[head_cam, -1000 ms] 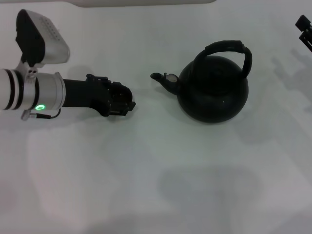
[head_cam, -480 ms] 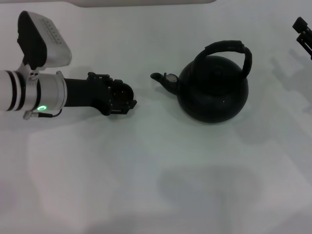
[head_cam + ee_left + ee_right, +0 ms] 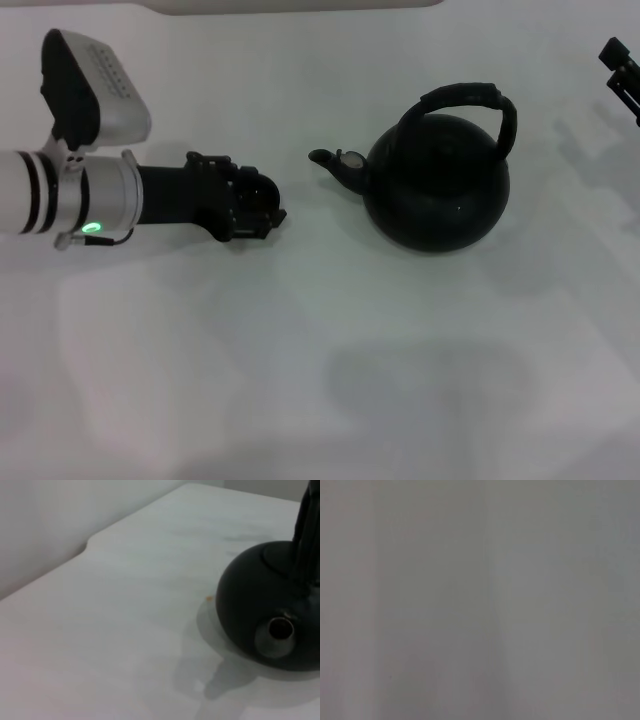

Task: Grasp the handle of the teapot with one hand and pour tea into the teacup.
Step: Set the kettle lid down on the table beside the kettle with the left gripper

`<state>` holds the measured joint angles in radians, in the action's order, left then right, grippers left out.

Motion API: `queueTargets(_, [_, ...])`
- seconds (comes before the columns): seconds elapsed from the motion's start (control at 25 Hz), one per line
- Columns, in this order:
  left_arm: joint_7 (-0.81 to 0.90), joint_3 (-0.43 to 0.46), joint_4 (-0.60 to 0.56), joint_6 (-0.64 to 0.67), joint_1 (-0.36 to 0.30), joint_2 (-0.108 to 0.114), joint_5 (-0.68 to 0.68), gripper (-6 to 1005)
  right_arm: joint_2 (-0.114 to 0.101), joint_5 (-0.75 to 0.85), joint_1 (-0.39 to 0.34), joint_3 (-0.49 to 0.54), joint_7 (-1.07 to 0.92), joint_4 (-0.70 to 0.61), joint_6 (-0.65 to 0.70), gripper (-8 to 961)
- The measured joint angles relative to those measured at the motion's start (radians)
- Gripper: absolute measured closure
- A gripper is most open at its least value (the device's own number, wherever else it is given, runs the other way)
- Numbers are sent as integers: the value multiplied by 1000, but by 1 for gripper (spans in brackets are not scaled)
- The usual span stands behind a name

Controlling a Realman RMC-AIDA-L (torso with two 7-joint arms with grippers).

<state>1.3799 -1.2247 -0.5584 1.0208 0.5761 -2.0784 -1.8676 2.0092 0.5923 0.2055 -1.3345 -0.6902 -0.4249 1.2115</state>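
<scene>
The round matte black teapot [image 3: 435,190] stands on the white table right of centre. Its arched black handle [image 3: 467,97] rises over the body, and its short spout [image 3: 335,163] points toward my left arm. My left gripper [image 3: 266,208] lies low over the table, a short gap from the spout tip and aimed at it. The left wrist view faces the teapot [image 3: 255,595] spout-on, with the spout opening [image 3: 280,630] and part of the handle [image 3: 306,540] showing. My right gripper [image 3: 622,62] sits at the far right edge, well away from the pot. I cannot make out the teacup in any view.
The white table [image 3: 320,380] stretches wide in front of the teapot and the left arm. A wall and the table's stepped back edge [image 3: 87,545] show in the left wrist view. The right wrist view holds only a plain grey surface.
My left arm has slid a little to the right, bringing its gripper closer to the teapot's spout. The teapot has not moved.
</scene>
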Motion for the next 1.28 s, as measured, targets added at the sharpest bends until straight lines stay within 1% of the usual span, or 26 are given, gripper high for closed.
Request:
queueTargets(0.16, [0, -14, 5, 0, 0, 0, 4, 303, 0, 0, 1, 0, 0, 0, 0, 304])
queueTargets(1.0, [1, -15, 17, 11, -1, 0, 18, 294, 0, 0, -7, 0, 0, 9, 12, 304])
queueTargets(1.28, [7, -30, 17, 21, -5, 1, 22, 288, 0, 1, -9, -3, 0, 9, 17, 304])
